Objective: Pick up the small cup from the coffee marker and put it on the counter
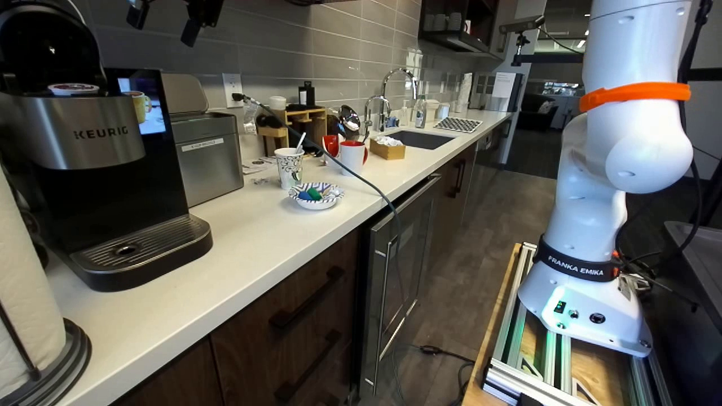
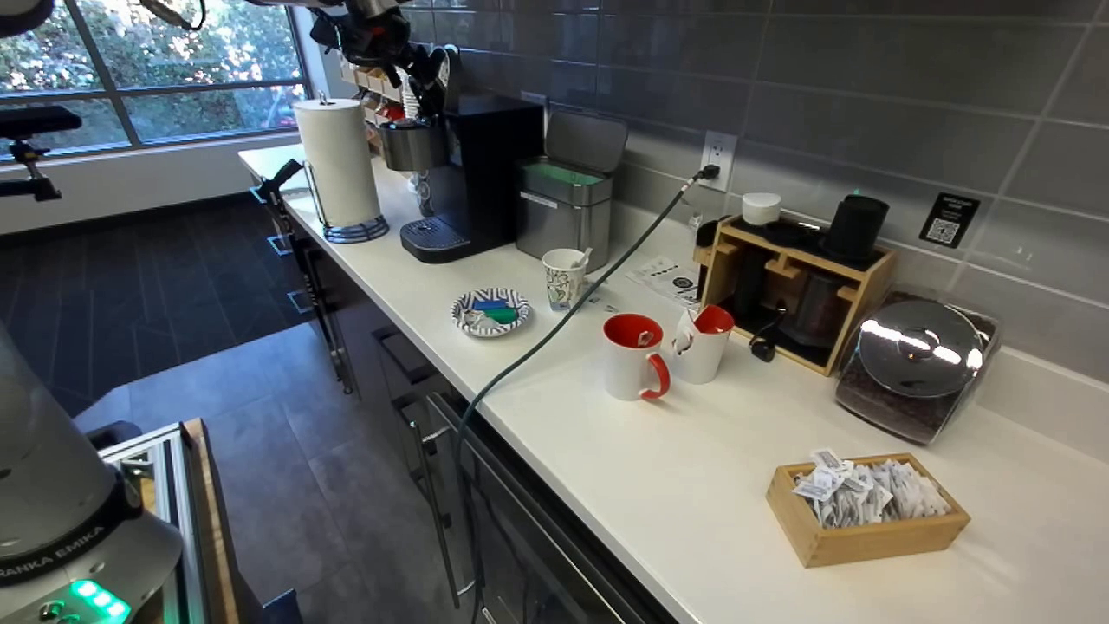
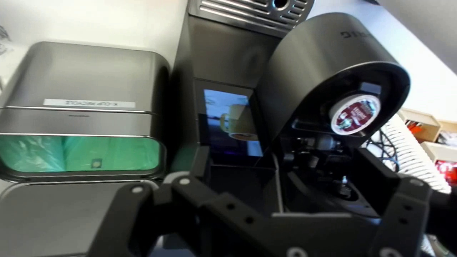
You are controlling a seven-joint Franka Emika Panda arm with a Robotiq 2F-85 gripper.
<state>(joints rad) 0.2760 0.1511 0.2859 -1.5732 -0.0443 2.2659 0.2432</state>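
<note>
The hand [image 3: 288, 162] was spread wide and held nothing, near the opened Keurig coffee maker [image 1: 107, 132]. The K-cup pod [image 3: 356, 114] was sitting in the machine's top, its printed side facing upwards. In my judgement, the present step was the approach; the next move called for bringing the hand over the pod, gripping it gently, then carrying it to the worktop [image 1: 259, 237].

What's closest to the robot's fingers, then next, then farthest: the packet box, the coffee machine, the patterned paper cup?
In an exterior view:
1. Coffee machine, toward the back
2. Patterned paper cup, in the middle
3. Packet box, at lower right
</note>
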